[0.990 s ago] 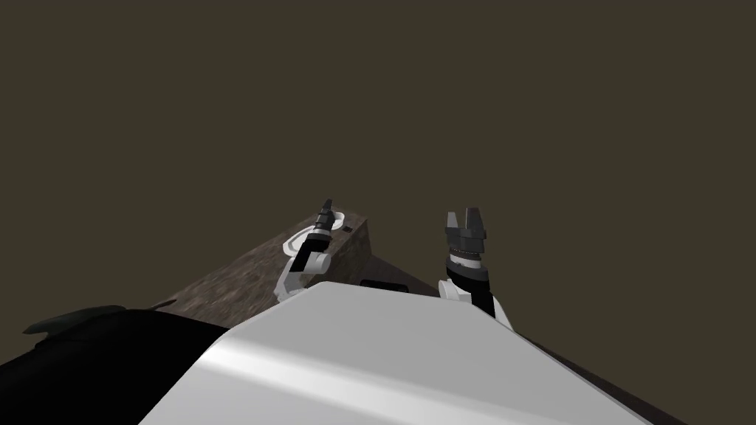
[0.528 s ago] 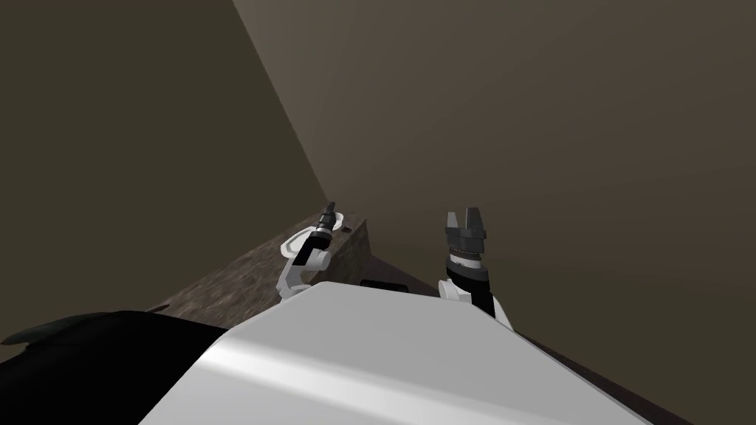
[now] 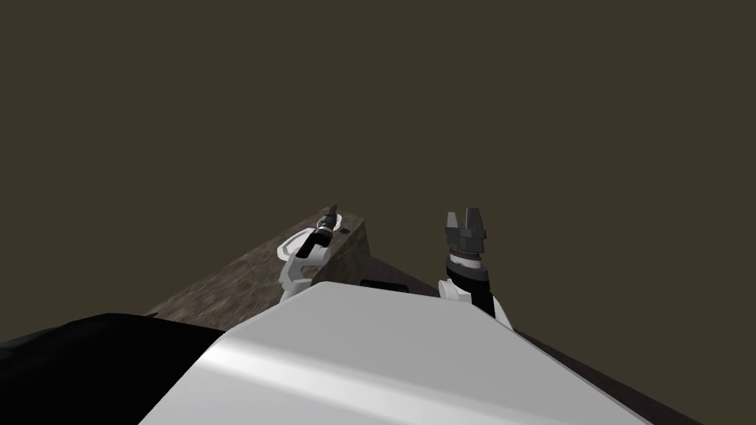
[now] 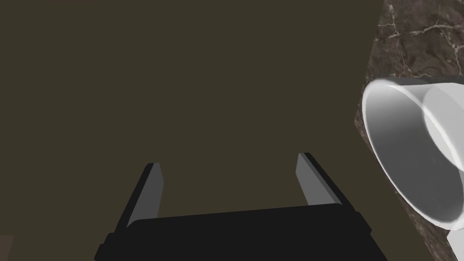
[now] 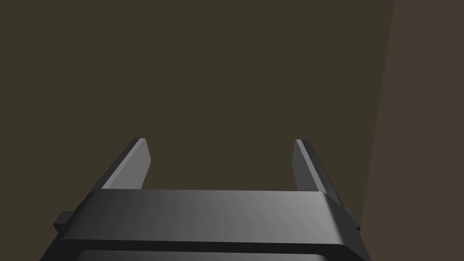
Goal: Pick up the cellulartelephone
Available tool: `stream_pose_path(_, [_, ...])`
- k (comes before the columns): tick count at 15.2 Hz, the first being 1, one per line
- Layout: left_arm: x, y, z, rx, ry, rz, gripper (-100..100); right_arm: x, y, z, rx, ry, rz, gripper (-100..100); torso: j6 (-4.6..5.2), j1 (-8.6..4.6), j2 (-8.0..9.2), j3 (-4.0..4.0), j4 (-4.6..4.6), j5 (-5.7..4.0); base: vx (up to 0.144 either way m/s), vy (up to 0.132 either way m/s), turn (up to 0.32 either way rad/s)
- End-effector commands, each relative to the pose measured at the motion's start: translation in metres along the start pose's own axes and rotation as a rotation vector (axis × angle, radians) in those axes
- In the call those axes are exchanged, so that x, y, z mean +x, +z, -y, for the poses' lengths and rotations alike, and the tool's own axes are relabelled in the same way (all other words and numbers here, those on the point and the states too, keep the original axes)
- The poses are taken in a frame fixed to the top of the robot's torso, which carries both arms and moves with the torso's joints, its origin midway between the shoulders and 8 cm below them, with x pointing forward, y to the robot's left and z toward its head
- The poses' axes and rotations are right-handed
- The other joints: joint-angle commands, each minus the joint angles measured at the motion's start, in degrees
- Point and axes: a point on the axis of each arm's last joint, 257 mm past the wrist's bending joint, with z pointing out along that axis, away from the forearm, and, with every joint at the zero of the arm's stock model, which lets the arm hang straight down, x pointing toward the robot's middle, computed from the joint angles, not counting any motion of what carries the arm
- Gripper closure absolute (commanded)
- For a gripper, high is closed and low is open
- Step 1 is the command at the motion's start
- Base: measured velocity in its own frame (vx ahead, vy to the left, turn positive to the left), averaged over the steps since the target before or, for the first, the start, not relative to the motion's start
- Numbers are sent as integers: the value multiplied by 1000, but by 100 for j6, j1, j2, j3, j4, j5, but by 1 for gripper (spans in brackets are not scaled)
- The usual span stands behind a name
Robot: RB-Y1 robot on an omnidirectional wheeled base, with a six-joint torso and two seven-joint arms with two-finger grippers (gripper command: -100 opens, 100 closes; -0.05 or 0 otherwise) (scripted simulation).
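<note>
A small dark flat thing (image 3: 345,231), likely the phone, lies near the far end of a dark marbled counter (image 3: 244,277). My left gripper (image 3: 333,209) hangs over that end, just left of the dark thing and above a white bowl (image 3: 325,220). In the left wrist view its fingers (image 4: 230,161) stand open and empty, facing a plain olive wall. The white bowl (image 4: 408,158) sits on the counter (image 4: 421,36) beside the gripper. My right gripper (image 3: 464,215) is held up to the right of the counter, open and empty (image 5: 220,141).
The counter runs from the lower left to its far end close to the olive wall. A black rectangular thing (image 3: 384,284) shows low beside the counter's end. A black area (image 3: 88,354) lies at the lower left.
My left hand has shifted a little forward and down over the counter's far end. The right arm has not moved. A wall corner seen half a second ago is gone from the head view.
</note>
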Motion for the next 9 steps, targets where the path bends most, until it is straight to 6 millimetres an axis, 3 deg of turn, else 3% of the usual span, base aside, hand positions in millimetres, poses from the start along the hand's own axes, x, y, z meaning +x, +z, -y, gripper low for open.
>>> stream_pose_path(1, [1, 2, -9, -41, 6, -7, -100, 0, 0, 0, 0, 0, 0, 0, 0, 0, 0, 0, 0, 0, 11, 1, -10])
stream_pose_path(9, [0, 10, -47, -186, 34, -27, -100, 0, 0, 0, 0, 0, 0, 0, 0, 1, 1, 1, 0, 0, 12, 1, -24])
